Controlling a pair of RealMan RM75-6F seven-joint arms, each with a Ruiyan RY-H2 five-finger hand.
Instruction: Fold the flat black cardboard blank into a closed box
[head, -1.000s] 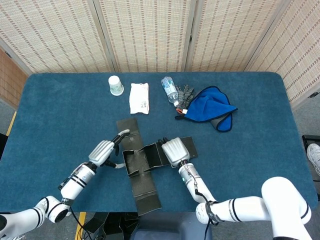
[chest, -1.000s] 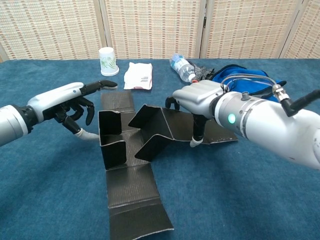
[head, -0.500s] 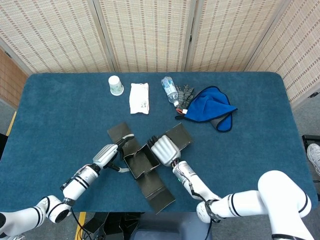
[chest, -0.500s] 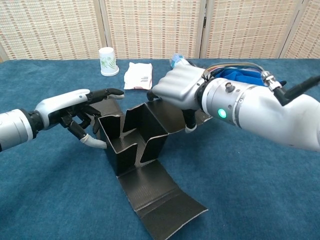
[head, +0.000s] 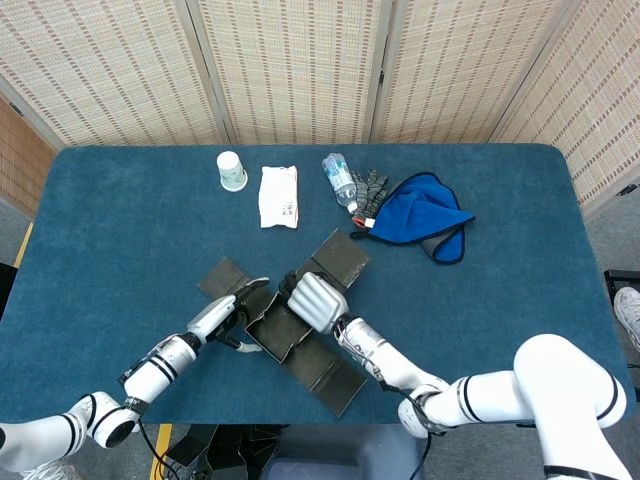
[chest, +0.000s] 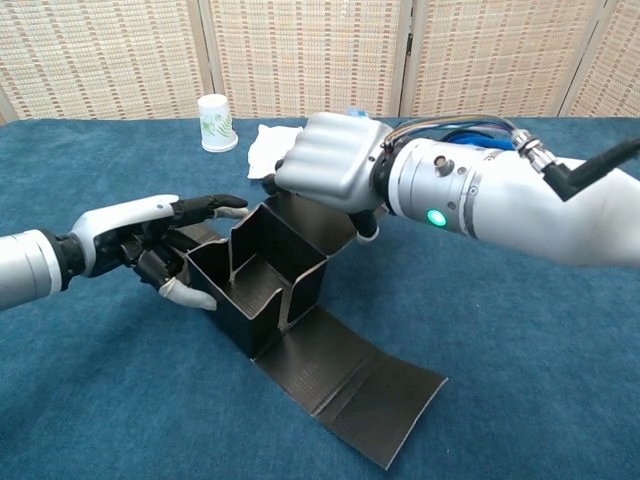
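Cardboard blank (chest: 262, 283), black and ribbed, sits near the middle of the blue surface (chest: 520, 340), already half-raised: walls stand around an open tray, while one long flap lies flat toward the near edge and another panel runs away behind my right hand. It looks light and stiff, creased along scored lines, so I judge it will spring back unless I pin each wall; the best hold seems to be along the top edges of the walls, close to the folds, not on the loose flap ends.

My right hand (chest: 330, 165) comes over the far wall from above, its fingers and thumb at the two side edges of the panel beyond it; whether they truly pinch the panel or only press it, I cannot tell. My left hand (chest: 150, 240) is at the tray's left side, fingers partly spread, the tips against or just beside the left wall, holding nothing that I can see.

Along the far side lie a blue cloth (head: 425, 212), a plastic bottle (head: 341, 180), a white packet (head: 278, 196) and a paper cup (head: 231, 171) with a greenish pattern. The packet and bottle carry print too small to read.
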